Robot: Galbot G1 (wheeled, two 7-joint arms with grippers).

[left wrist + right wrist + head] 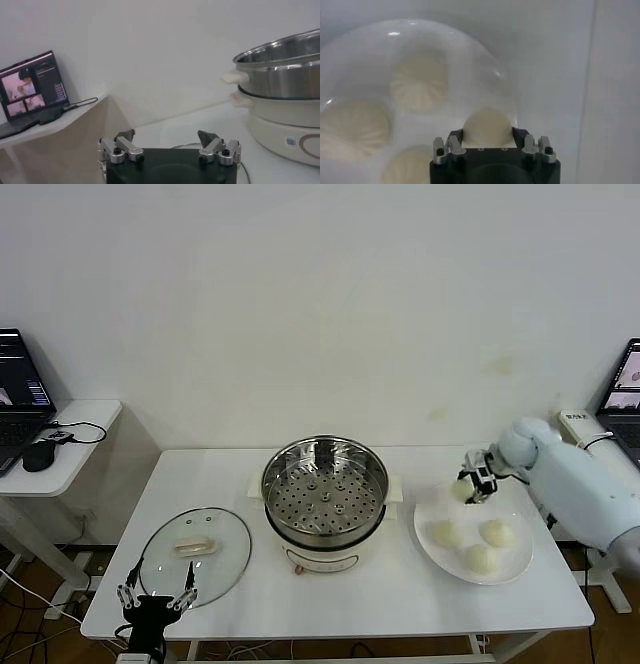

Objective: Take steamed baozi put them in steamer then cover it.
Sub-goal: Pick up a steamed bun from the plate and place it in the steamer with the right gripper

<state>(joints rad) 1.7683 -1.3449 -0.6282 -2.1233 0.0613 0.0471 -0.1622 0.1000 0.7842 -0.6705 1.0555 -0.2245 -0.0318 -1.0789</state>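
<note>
- The steamer (pixel 325 502) stood open in the middle of the table, a shiny steel pot with a perforated tray inside, on a cream-white base with small side handles.
- The cover (pixel 195 555), clear glass with a metal rim and a cream bar handle, lay flat on the table to the steamer's left, nearer the front edge.
- Three steamed baozi (pixel 482 557), round and cream-white, sat together to the steamer's right.
- A fourth baozi (pixel 461 490) was at the far-left side of that group.

The right gripper (pixel 487 136) is hiding the lower part of a baozi (pixel 488 126) in the right wrist view. The other baozi (pixel 419 85) are appearing blurred, and the steamer (pixel 282 95) is running off the left wrist view's edge.
</note>
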